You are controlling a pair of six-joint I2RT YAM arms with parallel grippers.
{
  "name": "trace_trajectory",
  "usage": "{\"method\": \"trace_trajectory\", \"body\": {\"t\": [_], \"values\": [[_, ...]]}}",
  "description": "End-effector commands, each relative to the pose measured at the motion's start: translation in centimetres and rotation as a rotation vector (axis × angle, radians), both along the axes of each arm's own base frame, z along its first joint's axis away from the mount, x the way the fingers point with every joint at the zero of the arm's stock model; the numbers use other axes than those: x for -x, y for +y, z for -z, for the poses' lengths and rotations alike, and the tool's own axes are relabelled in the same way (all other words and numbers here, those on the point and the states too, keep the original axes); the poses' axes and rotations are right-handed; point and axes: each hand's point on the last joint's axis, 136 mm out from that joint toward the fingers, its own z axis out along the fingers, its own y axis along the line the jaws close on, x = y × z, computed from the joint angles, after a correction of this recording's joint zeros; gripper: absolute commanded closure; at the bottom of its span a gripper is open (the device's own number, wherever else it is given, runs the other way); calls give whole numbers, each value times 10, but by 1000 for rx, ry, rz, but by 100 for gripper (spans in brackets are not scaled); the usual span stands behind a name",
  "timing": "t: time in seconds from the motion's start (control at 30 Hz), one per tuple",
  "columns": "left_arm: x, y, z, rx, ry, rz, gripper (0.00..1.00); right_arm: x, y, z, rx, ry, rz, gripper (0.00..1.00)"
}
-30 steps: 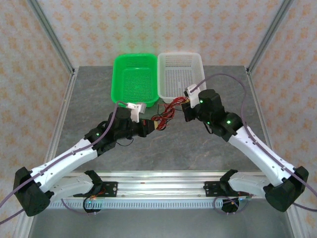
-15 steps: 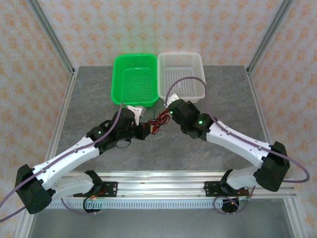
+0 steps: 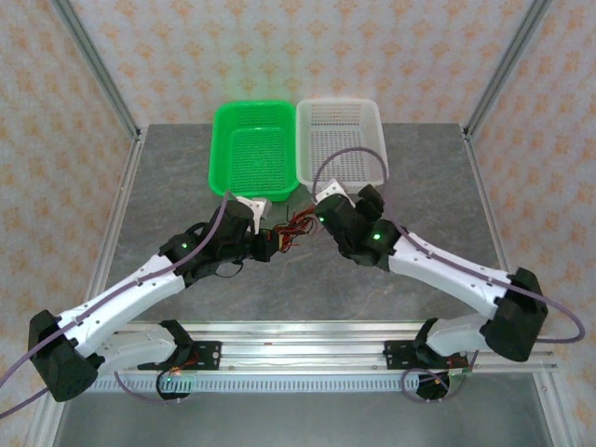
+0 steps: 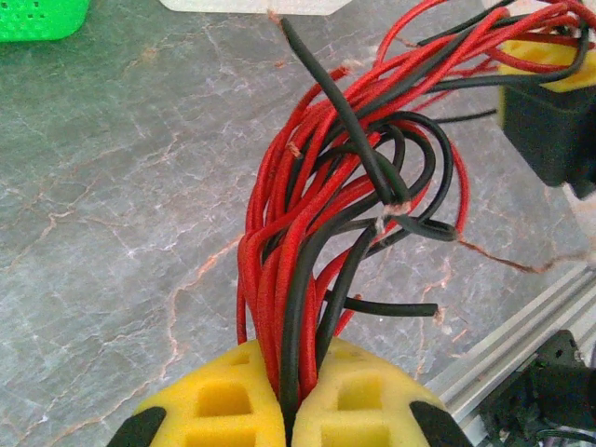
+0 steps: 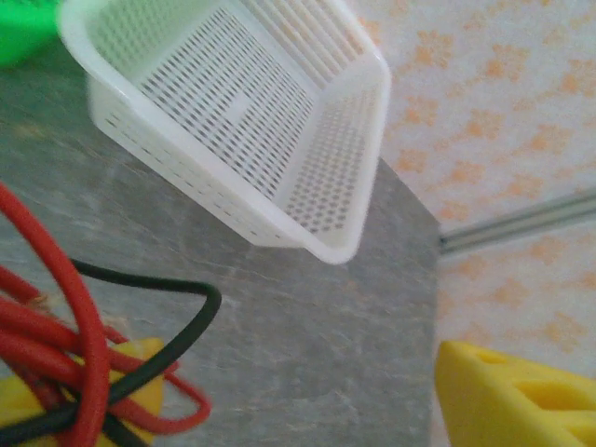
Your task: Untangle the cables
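The cables (image 4: 317, 214) are a tangled bundle of thin red and black wires rising from between my left gripper's (image 4: 289, 377) yellow fingers, which are shut on them. From above, the bundle (image 3: 296, 228) spans the short gap between my two grippers at mid-table. My left gripper (image 3: 270, 240) holds its near end. My right gripper (image 3: 323, 214) is at the far end with its jaws wide apart. In the right wrist view, red and black strands (image 5: 88, 363) drape over the left one of its fingers (image 5: 19, 400). Bare table shows between the right gripper's (image 5: 298, 400) jaws.
A green basket (image 3: 219, 154) and a white basket (image 3: 380, 140) stand side by side at the back of the grey table. The white basket's corner (image 5: 326, 242) is close beyond my right gripper. An aluminium rail (image 3: 298, 340) runs along the near edge.
My right arm swung left and down toward the bundle, and its jaws have now come apart. My left gripper kept its hold and hardly moved.
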Motion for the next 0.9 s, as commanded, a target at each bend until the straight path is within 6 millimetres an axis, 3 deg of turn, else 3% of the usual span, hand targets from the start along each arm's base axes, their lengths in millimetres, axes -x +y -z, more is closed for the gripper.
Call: {"method": "trace_trajectory", "body": {"t": [0.0, 0.2, 0.3, 0.4, 0.57, 0.67, 0.87], "values": [[0, -9, -16, 136, -21, -5, 100, 23, 7, -41, -403, 45, -43, 21], [4, -40, -55, 472, -49, 57, 100, 66, 30, -68, -1097, 226, -154, 16], [0, -45, -61, 517, -53, 55, 100, 76, 45, -67, -1312, 366, -123, 16], [-3, -49, -67, 538, -63, 58, 100, 77, 58, -62, -1362, 451, -106, 16], [-5, -54, -75, 522, -92, 94, 100, 71, 66, -47, -1291, 496, -94, 15], [-4, -54, -80, 488, -127, 125, 100, 65, 69, -43, -1292, 517, -57, 1], [-13, -41, -80, 328, -232, 108, 100, 46, 68, -36, -1436, 627, 67, 0]]}}
